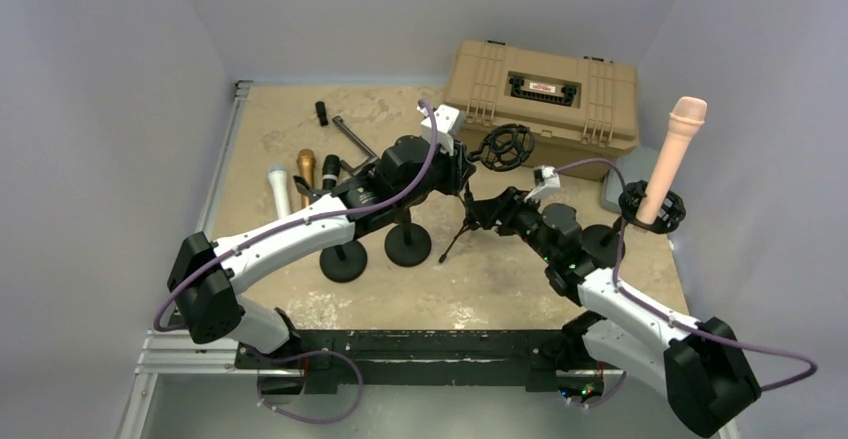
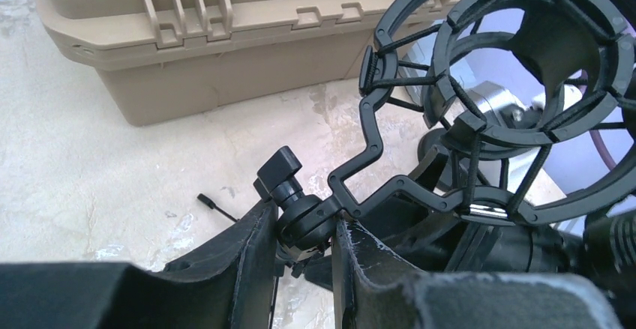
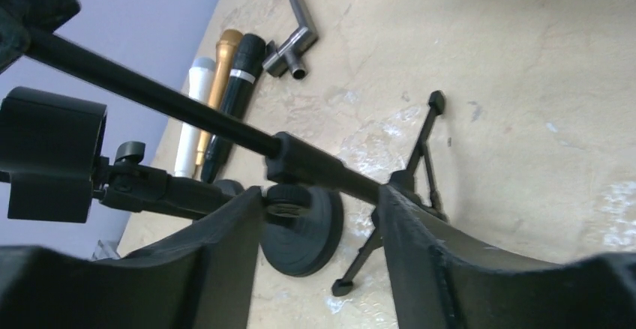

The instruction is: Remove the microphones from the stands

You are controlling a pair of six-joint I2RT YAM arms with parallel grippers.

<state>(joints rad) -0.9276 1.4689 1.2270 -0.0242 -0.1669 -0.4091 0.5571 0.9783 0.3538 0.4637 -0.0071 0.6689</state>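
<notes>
- We note the left hand (image 2: pixel 301 222) pinching a joint (image 2: pixel 294 207), the right hand (image 3: pixel 321 194) slack round the pole (image 3: pixel 187 115).
- The microphone (image 1: pixel 668 164) stands near-upright, further right; right hand nearer.

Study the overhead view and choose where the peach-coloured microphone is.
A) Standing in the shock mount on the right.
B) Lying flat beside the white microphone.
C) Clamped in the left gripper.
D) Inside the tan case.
A: the peach-coloured microphone rises, slightly tilted, out of the black shock mount on the right side of the scene.
</notes>
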